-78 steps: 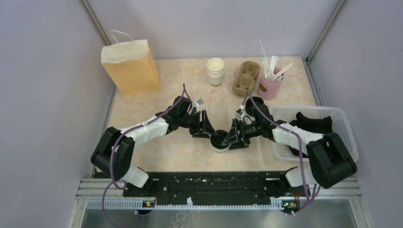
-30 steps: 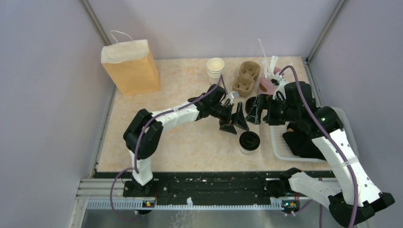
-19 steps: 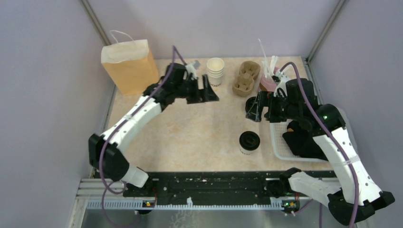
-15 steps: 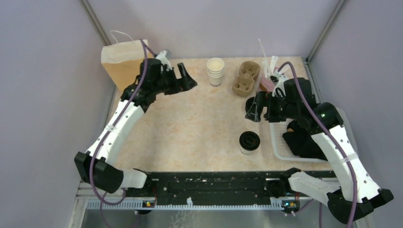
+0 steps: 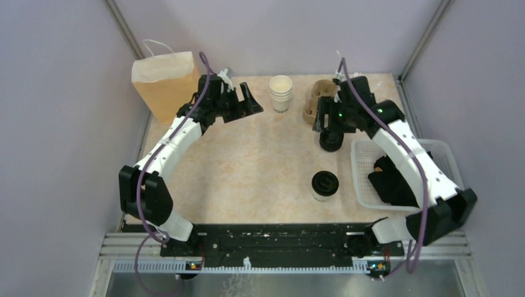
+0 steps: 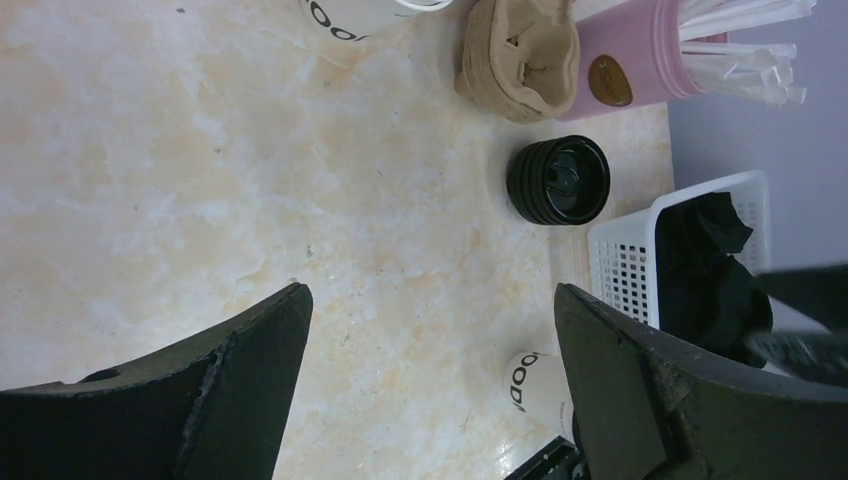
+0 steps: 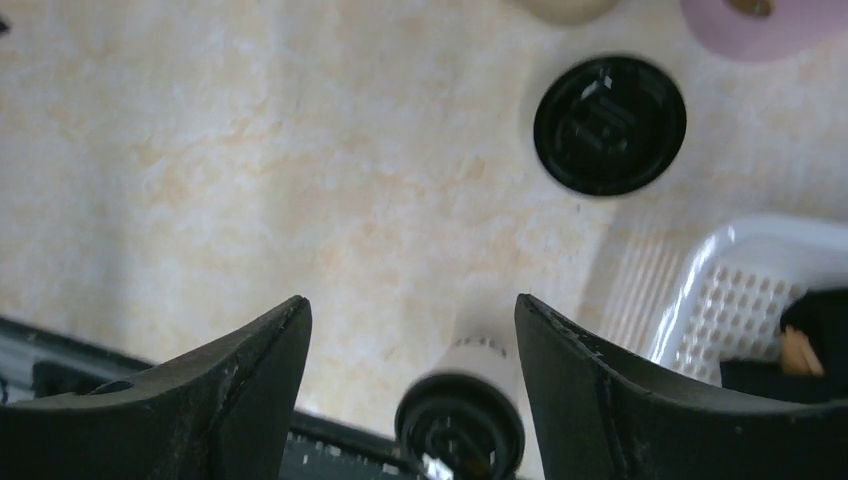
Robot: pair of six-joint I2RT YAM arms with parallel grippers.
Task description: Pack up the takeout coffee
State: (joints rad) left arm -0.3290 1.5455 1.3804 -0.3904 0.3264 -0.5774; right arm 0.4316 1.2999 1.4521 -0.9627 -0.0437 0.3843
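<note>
The takeout coffee (image 5: 325,185), a small white cup with a black lid, stands alone on the table near the front, right of centre. It also shows as a white cup (image 6: 535,385) low in the left wrist view and, blurred, as a lidded cup (image 7: 465,415) below the right jaws. My left gripper (image 5: 244,105) hovers at the back left, open and empty, with its own view showing the left gripper (image 6: 428,295) over bare table. My right gripper (image 5: 323,120) is open and empty above the back right; its view shows the right gripper (image 7: 410,302) well above the cup.
A brown paper bag (image 5: 168,86) stands at the back left. A stack of lidless cups (image 5: 280,93) and a cardboard carrier (image 5: 319,99) sit at the back. A pile of black lids (image 5: 330,141) lies beside a white basket (image 5: 433,148). A pink cup of stirrers (image 6: 640,50) stands at the back right.
My left arm swung from the middle of the table to the back left beside the bag. My right arm moved back over the lids and carrier, jaws narrowing slightly. The coffee cup moved to the right.
</note>
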